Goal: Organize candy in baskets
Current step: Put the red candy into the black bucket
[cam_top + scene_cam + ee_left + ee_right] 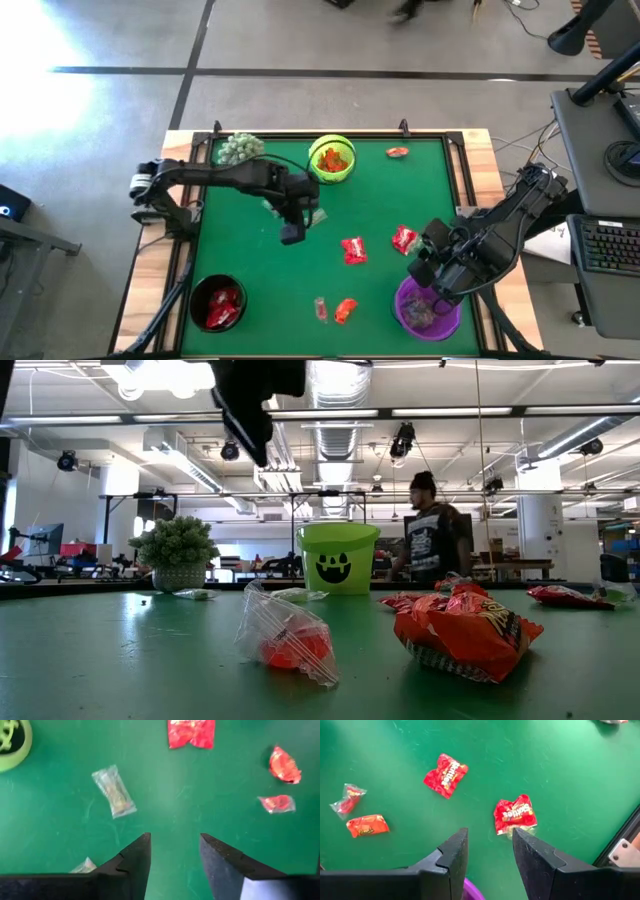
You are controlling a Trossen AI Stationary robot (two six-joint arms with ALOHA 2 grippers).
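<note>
My left gripper (292, 234) is open and empty above the middle of the green table; in its wrist view (175, 860) it is over bare mat, with a pale clear-wrapped candy (114, 791) ahead of it and another (85, 866) beside one finger. My right gripper (425, 266) is open and empty just above the purple basket (428, 310), whose rim shows in its wrist view (470, 893). The lime green basket (332, 160) holds orange candy. The black basket (217, 303) holds red candy. Two red candies (446, 775) (515, 813) lie flat on the mat ahead of the right gripper.
An orange candy (345, 310) and a clear-wrapped one (320, 308) lie near the front edge. A red candy (397, 152) lies at the far right. A spiky pale-green plant (240, 148) stands at the far left. A person (430, 530) stands beyond the table.
</note>
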